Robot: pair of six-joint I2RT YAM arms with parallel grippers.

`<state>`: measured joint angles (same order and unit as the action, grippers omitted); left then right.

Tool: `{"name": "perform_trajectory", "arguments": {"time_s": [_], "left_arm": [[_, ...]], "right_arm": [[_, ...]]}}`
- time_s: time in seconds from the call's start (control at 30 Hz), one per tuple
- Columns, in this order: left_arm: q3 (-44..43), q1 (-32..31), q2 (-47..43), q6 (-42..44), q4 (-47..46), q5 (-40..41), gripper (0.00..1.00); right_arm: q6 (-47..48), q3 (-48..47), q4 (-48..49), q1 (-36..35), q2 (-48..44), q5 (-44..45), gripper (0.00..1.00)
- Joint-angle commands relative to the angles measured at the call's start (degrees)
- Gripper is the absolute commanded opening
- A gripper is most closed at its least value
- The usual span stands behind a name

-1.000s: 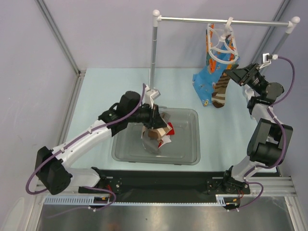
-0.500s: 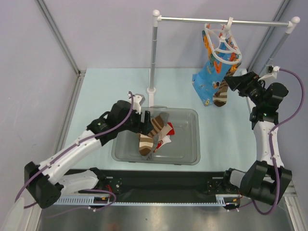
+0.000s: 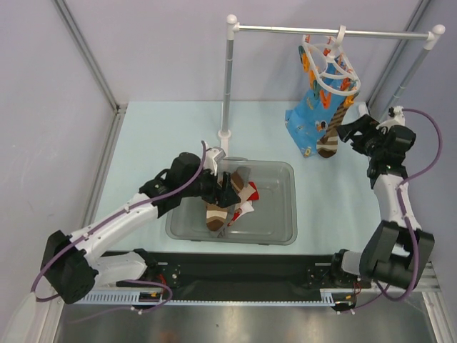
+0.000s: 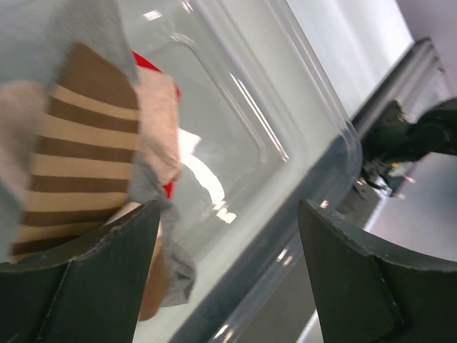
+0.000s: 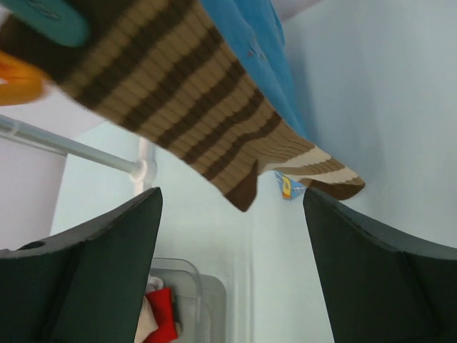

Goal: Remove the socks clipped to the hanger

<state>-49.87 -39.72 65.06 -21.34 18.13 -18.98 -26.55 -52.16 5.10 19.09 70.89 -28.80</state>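
The white oval hanger [image 3: 330,66] with orange pegs hangs from the rail. A bright blue sock [image 3: 305,123] and a brown-and-cream striped sock [image 3: 330,136] stay clipped to it. My right gripper [image 3: 346,130] is open just right of the striped sock. In the right wrist view that striped sock [image 5: 193,93] dangles above the open right gripper [image 5: 232,194], its lower tip level with the fingertips, the blue sock [image 5: 251,32] behind it. My left gripper [image 3: 224,187] is open over the tray. There the open left gripper [image 4: 228,207] is empty, beside a loose striped sock [image 4: 78,157].
A clear plastic tray [image 3: 275,232] at the table's middle holds loose socks [image 3: 230,202], striped, grey, white and red. The white-and-metal rail stand has its left post [image 3: 227,86] just behind the tray and its right post [image 3: 410,71] near my right arm.
My left gripper opened and let a striped sock drop into the tray, then shifted slightly. My right gripper opened wider and swung in close to the hanging striped sock.
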Motion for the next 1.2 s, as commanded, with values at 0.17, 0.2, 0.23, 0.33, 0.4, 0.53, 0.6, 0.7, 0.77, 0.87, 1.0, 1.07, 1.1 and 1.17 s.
{"name": "perform_trajectory", "arguments": {"time_s": [0.17, 0.2, 0.23, 0.33, 0.4, 0.53, 0.6, 0.7, 0.77, 0.87, 1.0, 1.07, 1.1, 1.17], "left_arm": [[-0.1, 0.5, 1.5, -3.3, -5.8, -9.0, 0.81], [-1.4, 0.5, 1.3, -2.7, -5.0, -8.6, 0.81], [-1.8, 0.5, 1.2, -2.5, -4.1, -8.5, 0.81], [-2.3, 0.5, 0.0, -2.3, -4.1, -8.5, 0.81], [-2.0, 0.5, -0.7, -2.9, -4.9, -8.7, 0.81], [0.6, 0.4, -0.4, -4.8, -8.2, -10.8, 0.81], [0.9, 0.5, 0.2, -5.9, -9.3, -12.4, 0.8], [1.0, 0.4, 1.5, -6.9, -10.3, -13.3, 0.78], [1.1, 0.4, 1.7, -7.3, -10.7, -13.4, 0.77], [1.4, 0.4, 1.5, -8.3, -12.5, -13.4, 0.77], [1.9, 0.3, 2.2, -9.9, -14.7, -14.2, 0.76], [1.6, 0.1, 2.4, -10.4, -15.3, -14.5, 0.75], [1.4, -0.1, 2.2, -10.4, -15.5, -14.5, 0.75], [1.1, -0.4, 2.0, -10.4, -15.8, -14.4, 0.75]], "right_arm": [[7.9, 1.0, 15.4, -3.3, 13.1, -0.8, 0.87], [8.1, 1.7, 17.1, -3.0, 14.1, -2.2, 0.87], [8.2, 2.1, 19.1, -2.7, 15.1, -3.3, 0.87], [8.3, 1.6, 24.8, -1.8, 18.9, -7.5, 0.88], [8.4, 0.6, 26.5, -1.3, 22.1, -9.3, 0.88], [8.4, -1.0, 28.5, -1.3, 25.3, -9.9, 0.88], [7.5, -0.8, 30.2, -1.3, 25.8, -11.5, 0.84], [5.8, -0.7, 31.5, -1.4, 25.6, -14.1, 0.61], [5.6, -0.2, 30.2, -2.0, 23.3, -13.8, 0.36], [5.9, 0.3, 23.7, -3.7, 18.7, -10.8, 0.16], [3.9, 0.7, 14.1, -5.9, 11.6, -7.9, 0.0], [3.0, 2.4, 11.0, -7.2, 7.8, -7.8, 0.0], [2.7, 2.8, 9.8, -7.6, 4.2, -7.2, 0.0], [2.0, 3.3, 6.8, -8.0, 0.3, -6.7, 0.0]]}}
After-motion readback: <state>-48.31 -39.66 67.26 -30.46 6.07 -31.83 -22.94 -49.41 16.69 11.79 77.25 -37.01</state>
